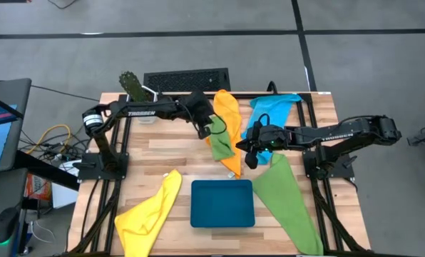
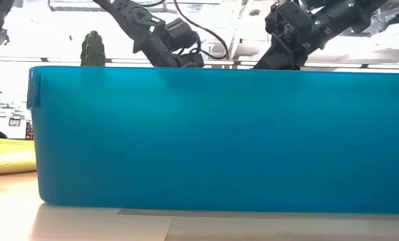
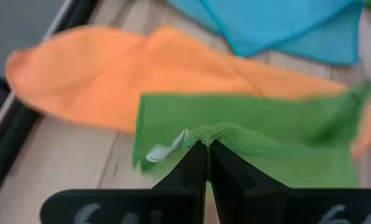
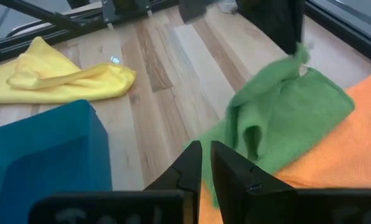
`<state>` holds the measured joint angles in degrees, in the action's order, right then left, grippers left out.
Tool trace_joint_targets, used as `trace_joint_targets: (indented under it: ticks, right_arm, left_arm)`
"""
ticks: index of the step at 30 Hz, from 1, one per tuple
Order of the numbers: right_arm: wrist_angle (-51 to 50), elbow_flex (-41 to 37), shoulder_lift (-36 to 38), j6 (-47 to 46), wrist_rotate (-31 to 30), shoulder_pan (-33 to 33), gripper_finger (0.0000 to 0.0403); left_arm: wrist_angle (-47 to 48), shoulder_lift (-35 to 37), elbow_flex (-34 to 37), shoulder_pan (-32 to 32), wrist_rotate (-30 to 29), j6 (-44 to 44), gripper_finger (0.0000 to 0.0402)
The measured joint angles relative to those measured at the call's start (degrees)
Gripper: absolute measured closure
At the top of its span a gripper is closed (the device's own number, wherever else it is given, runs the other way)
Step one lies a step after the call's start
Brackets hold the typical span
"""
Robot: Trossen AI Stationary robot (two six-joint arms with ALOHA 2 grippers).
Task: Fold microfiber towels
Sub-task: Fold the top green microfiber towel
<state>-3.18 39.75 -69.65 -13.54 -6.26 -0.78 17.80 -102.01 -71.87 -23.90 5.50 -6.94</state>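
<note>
A small green towel (image 1: 219,141) lies partly on the orange towel (image 1: 227,114) at the table's middle. My left gripper (image 1: 211,130) is shut on it and holds one end raised. My right gripper (image 1: 249,158) hovers just right of it. Its fingers (image 4: 205,149) stand a narrow gap apart with nothing between them. The sky-blue towel (image 1: 273,107) lies at the far right, beside the orange one. A second green towel (image 1: 287,200) lies spread at the near right. The yellow towel (image 1: 152,210) lies bunched at the near left. My left gripper pinches a bunched bit of the green towel's edge (image 3: 221,132) between its two shut fingers, next to a white label (image 3: 164,150). The fingers slant down from the table's left. The held end (image 4: 294,59) is lifted, and the rest drapes slack onto the orange towel and the table.
A dark teal tray (image 1: 222,203) stands near the front edge, between the yellow and the second green towel, and fills the low view (image 2: 219,134). A black grille (image 1: 186,80) and a green plant-like object (image 1: 130,84) sit at the far edge. Black frame rails run along both sides.
</note>
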Motion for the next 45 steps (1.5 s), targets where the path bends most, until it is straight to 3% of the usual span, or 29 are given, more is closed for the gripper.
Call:
trace_joint_targets:
  ticks: [10, 17, 26, 31, 36, 45]
  right_arm:
    - [-1.44, 0.0, 0.0, -2.8, -0.13, -0.12, 0.0341]
    - [-0.53, 0.02, -3.24, -3.3, -1.37, -0.75, 0.0316]
    - [1.36, 0.02, -10.81, -4.99, 0.83, -0.84, 0.0256]
    - [0.31, -0.04, -13.64, -6.82, 0.08, -0.85, 0.0239]
    - [0.24, -0.02, -16.03, -8.35, -0.04, -1.34, 0.0238]
    - [-3.27, 0.02, -15.98, -11.64, -0.07, -3.83, 0.0244]
  left_arm:
    - [-8.82, -2.09, -0.13, -0.09, -4.83, 1.88, 0.0397]
    - [-7.09, -2.11, -1.06, 0.11, -0.63, 2.1, 0.0387]
    - [-5.42, -2.13, -1.02, 1.4, 2.26, -0.76, 0.0306]
    - [0.15, -1.95, -2.12, 1.18, 4.8, 0.26, 0.0247]
    - [9.7, -1.73, -7.75, 1.18, 4.81, -1.63, 0.0198]
    - [19.44, -1.67, -8.47, 3.32, 13.82, 2.07, 0.0177]
